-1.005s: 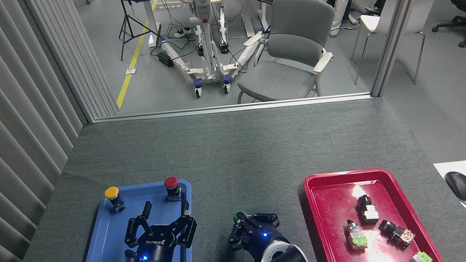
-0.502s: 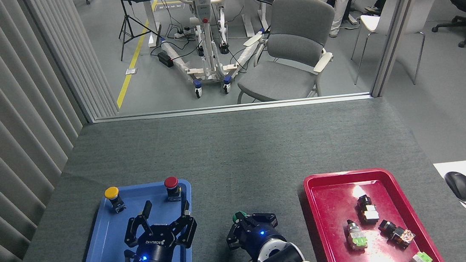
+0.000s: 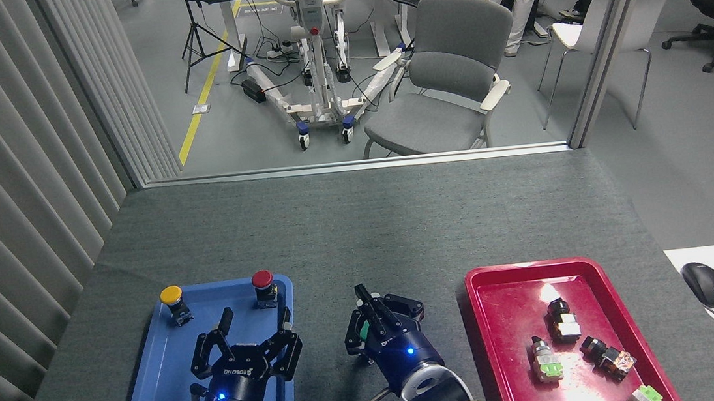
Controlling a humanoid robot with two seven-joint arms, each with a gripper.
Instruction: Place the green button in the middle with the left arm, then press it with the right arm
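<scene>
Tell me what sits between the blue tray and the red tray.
In the head view, the right gripper stands over the grey mat between the blue tray and red tray, with the green button under it.

left gripper (image 3: 254, 320): fingers spread, over the blue tray (image 3: 152, 390)
right gripper (image 3: 367, 301): fingers together, above green button (image 3: 363, 332), right of the blue tray

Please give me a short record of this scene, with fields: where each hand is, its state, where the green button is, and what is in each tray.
left hand: open, over the blue tray
right hand: over the mat between the trays; open or shut cannot be told
green button: on the mat, mostly hidden under the right hand
blue tray: yellow button, red button
red tray: several small switch parts
</scene>
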